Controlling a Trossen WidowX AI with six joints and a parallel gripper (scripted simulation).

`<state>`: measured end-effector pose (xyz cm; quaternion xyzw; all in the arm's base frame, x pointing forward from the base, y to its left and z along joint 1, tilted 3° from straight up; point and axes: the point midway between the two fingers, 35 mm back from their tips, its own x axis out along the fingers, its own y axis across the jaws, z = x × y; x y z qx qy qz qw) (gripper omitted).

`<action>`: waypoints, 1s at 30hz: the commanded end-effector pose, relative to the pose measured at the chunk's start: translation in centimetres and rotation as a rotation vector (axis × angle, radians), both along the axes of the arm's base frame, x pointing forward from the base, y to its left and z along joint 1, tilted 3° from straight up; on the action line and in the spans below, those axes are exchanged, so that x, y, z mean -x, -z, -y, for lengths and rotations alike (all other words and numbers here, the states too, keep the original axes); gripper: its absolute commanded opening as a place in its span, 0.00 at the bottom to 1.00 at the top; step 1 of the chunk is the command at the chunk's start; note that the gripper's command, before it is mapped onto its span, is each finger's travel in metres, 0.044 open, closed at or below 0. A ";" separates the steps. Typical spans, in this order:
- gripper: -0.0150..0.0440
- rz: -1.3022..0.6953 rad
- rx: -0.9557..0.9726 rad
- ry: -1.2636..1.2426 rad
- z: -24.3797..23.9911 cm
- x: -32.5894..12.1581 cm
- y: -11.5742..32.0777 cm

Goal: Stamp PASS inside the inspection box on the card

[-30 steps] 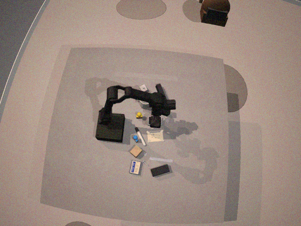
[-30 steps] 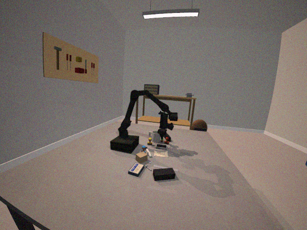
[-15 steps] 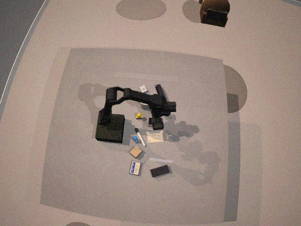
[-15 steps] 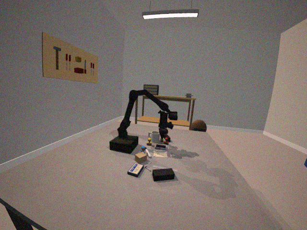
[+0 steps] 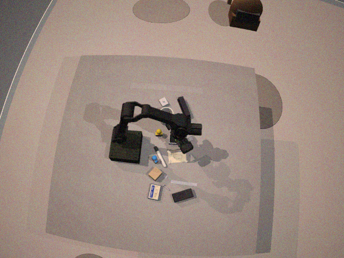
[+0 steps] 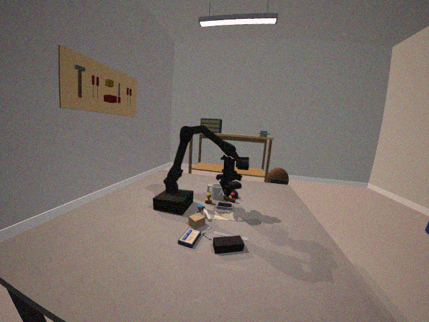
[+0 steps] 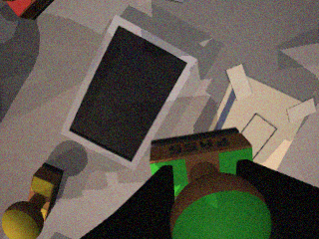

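My gripper (image 5: 177,139) (image 6: 226,197) (image 7: 205,173) is shut on the stamp with a green knob (image 7: 224,211), brown body and green sides. Dark lettering shows on the stamp's front edge but is hard to read. The stamp is held above the bench, between the ink pad and the card in the wrist view. The ink pad (image 6: 224,205) (image 7: 127,95) is black in a pale grey tray. The cream card (image 5: 172,159) (image 6: 224,217) (image 7: 244,107) lies taped beside it. The inspection box (image 7: 266,121) is a thin outline; its visible part looks blank, and the stamp hides its lower part.
A yellow-knobbed stamp (image 5: 158,131) (image 7: 22,221) and a red one (image 6: 232,195) stand near the pad. A white mug (image 6: 217,191) is behind. A blue-knobbed piece (image 5: 154,158), a marker (image 5: 160,158), a wooden block (image 5: 155,173) and a black block (image 5: 183,195) lie nearer the front.
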<state>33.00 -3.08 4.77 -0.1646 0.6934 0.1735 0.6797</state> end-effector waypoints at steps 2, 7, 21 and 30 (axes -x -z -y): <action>0.25 0.007 -0.009 -0.159 1.1 -0.1 0.0; 0.25 0.011 -0.012 -0.301 2.2 -0.1 0.0; 0.25 0.022 -0.018 -0.699 5.1 0.2 0.1; 0.25 0.025 -0.019 -0.826 6.0 0.3 0.2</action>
